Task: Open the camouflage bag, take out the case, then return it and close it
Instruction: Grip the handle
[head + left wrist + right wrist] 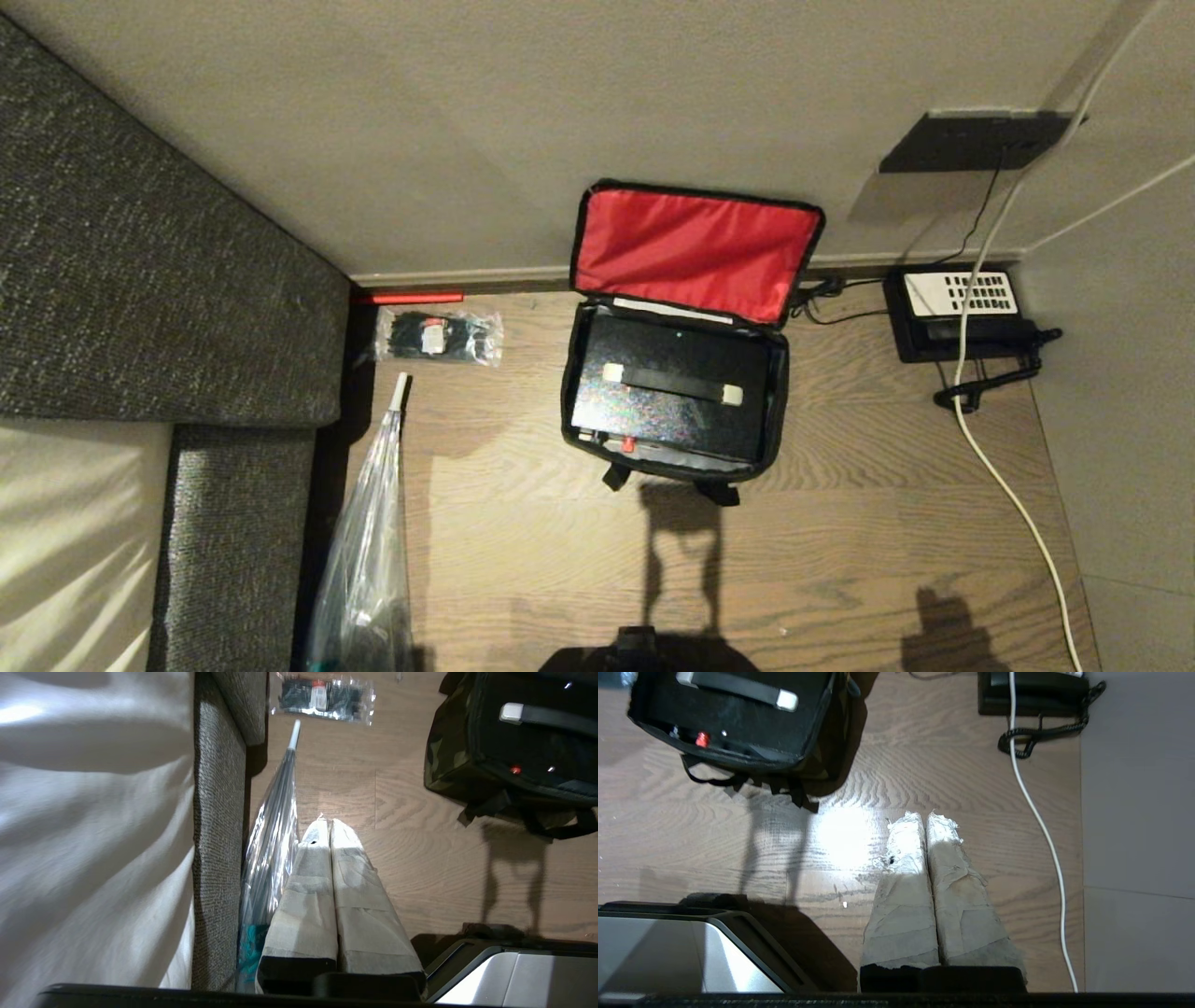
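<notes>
Your inventory, largest item first:

1. Wood floor (840, 523): carries everything listed below.
2. Grey upholstered sofa (140, 280): at your robot's left, with a pale cushion (65, 532) at its near end.
3. Camouflage bag (674, 392): on the floor against the wall, ahead of the robot. Lid thrown back and leaning on the wall, red lining (695, 250) showing. Black straps trail from its near edge.
4. Case (667, 397): black, lying flat inside the open bag. Handle with white ends faces up; small red latch (629, 445) on the near edge.
5. Clear plastic umbrella (369, 560): long, lying beside the sofa base.
6. Black telephone (962, 313): right of the bag at the wall, white keypad, coiled cord; a white cable (1004, 485) runs across it and down the floor.
7. Small clear packet of dark parts (439, 336): left of the bag, near the skirting.
8. Left gripper (331, 826): taped fingers pressed together, holding nothing, hanging over bare floor beside the plastic umbrella.
9. Right gripper (926, 820): taped fingers pressed together, empty, over bare floor between bag and cable.
</notes>
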Robot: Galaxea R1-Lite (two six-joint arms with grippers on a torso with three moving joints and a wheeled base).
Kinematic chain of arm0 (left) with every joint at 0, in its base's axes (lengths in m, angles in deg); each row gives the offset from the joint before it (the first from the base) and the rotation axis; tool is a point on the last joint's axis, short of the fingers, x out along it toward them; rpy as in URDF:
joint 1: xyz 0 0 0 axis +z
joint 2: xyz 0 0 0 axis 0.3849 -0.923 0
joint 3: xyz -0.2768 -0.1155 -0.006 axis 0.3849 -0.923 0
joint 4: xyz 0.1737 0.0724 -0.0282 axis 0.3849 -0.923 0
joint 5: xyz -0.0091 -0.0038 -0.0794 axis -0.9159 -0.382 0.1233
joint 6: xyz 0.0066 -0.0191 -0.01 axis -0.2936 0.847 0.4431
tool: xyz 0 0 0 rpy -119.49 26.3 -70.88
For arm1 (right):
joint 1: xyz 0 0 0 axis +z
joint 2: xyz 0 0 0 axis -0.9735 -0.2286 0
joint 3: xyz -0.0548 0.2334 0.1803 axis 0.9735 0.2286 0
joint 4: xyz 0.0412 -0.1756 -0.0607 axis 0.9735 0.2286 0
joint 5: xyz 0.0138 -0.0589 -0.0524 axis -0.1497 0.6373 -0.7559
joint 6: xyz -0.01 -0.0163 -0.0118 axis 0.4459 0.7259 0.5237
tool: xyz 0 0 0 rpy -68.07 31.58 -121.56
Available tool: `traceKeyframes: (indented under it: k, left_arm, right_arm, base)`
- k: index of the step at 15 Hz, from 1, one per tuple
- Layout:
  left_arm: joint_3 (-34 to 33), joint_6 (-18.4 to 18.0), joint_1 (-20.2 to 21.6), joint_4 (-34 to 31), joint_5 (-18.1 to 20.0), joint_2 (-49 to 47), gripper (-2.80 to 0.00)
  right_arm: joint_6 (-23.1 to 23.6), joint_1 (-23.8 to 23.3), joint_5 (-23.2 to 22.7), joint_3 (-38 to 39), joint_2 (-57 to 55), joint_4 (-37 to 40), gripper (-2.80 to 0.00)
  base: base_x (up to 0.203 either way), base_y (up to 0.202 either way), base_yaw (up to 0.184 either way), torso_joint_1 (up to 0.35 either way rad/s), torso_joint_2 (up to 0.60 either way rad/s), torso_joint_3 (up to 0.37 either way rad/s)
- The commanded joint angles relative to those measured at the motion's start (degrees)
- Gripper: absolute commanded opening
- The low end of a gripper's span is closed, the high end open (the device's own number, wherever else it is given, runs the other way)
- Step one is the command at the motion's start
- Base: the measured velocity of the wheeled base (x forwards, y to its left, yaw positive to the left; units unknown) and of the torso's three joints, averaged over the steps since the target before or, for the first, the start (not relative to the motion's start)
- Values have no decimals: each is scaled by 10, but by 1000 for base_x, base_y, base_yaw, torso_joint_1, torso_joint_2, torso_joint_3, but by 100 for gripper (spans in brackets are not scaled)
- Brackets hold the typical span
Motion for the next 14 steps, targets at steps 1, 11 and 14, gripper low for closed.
traceKeyframes:
  k: [1,11,14]
  left_arm:
    - [-2,0,0,0,0,0,-280]
    - [-2,1,0,0,0,1,-280]
    - [-2,-2,0,0,0,0,-280]
  right_arm:
    - [0,0,0,0,1,0,-280]
    - [0,0,0,0,1,0,-280]
    - [0,0,0,0,1,0,-280]
  base:
    - [0,0,0,2,3,183]
    - [0,0,0,3,2,200]
    - [0,0,0,2,2,149]
